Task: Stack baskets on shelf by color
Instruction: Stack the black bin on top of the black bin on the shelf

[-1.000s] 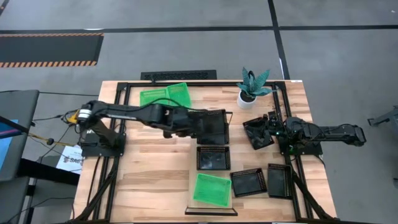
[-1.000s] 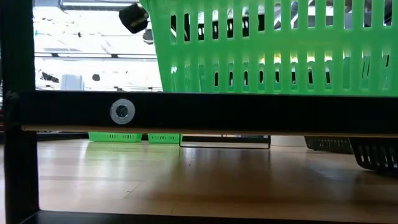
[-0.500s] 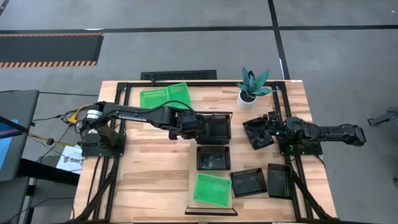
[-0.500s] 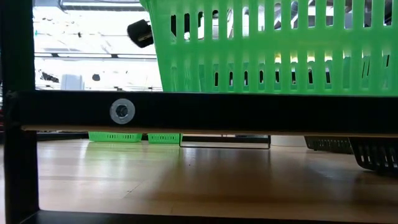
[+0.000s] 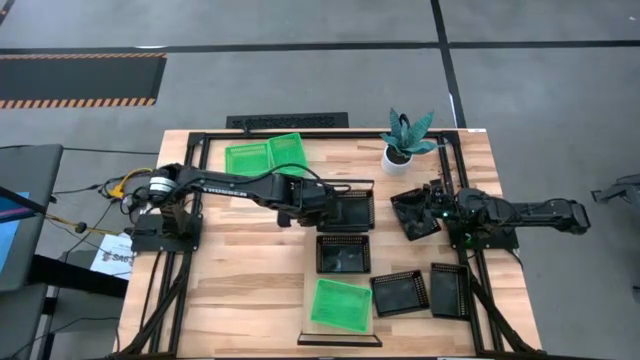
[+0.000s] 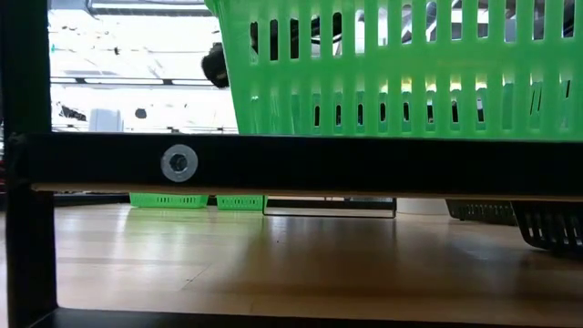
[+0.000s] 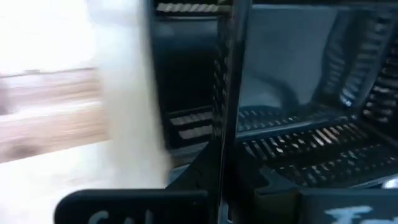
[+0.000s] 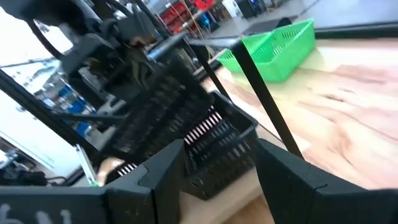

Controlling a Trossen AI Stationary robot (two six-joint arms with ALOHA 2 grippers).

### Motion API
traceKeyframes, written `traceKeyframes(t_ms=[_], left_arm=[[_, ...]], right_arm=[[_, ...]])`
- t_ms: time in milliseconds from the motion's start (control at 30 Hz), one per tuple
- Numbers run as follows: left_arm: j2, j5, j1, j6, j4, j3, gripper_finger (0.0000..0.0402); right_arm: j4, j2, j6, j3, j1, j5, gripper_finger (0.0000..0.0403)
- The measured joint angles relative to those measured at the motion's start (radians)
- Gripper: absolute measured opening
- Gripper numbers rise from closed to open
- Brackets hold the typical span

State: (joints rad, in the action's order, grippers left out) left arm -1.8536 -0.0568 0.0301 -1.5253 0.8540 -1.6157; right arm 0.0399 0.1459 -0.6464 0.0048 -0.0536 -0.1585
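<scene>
My left gripper [image 5: 315,206] is shut on a black basket [image 5: 352,208] above the far end of the shelf [image 5: 341,278], a pale board running from far to near. Another black basket [image 5: 343,253] and a green basket [image 5: 340,303] sit on that board. The low view shows the green basket [image 6: 401,68] close up. Two green baskets [image 5: 265,154] lie at the far left. My right gripper [image 5: 433,207] is open at the table's right. A tilted black basket [image 8: 214,152] lies just ahead of its fingers, and I cannot tell whether they touch. My left gripper pinches the black basket's left side wall [image 7: 222,124] between its two fingers. The wall's rim runs up between them in the left wrist view. The fingers come slanting down from the table's left. The basket hangs out to the right of the fingers, over the shelf's far end.
A white potted plant [image 5: 405,140] stands at the far right. Two more black baskets [image 5: 400,292] [image 5: 450,290] lie near the right front. Black rails frame the table top [image 5: 250,280], whose left half is bare wood.
My left gripper has carried the black basket toward the table's right edge and somewhat downward, staying shut on it. In the low view its dark body has slid right and lower, behind the green basket. My right arm has kept still.
</scene>
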Motion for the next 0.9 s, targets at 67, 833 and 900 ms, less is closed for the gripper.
traceKeyframes(t_ms=[67,833,900], left_arm=[[-0.003,0.005,-0.003,0.007,0.005,0.0,0.0],[0.001,-0.029,-0.012,-0.006,0.043,0.0,0.0009],[0.001,-0.02,-0.012,-0.005,0.043,0.0,0.0022]], right_arm=[[0.002,-0.004,0.0,0.0,0.0,0.0,0.0218],[0.004,-0.003,0.0,0.0,0.001,0.0,0.0218],[0.004,-0.003,0.0,0.0,0.001,0.0,0.0218]])
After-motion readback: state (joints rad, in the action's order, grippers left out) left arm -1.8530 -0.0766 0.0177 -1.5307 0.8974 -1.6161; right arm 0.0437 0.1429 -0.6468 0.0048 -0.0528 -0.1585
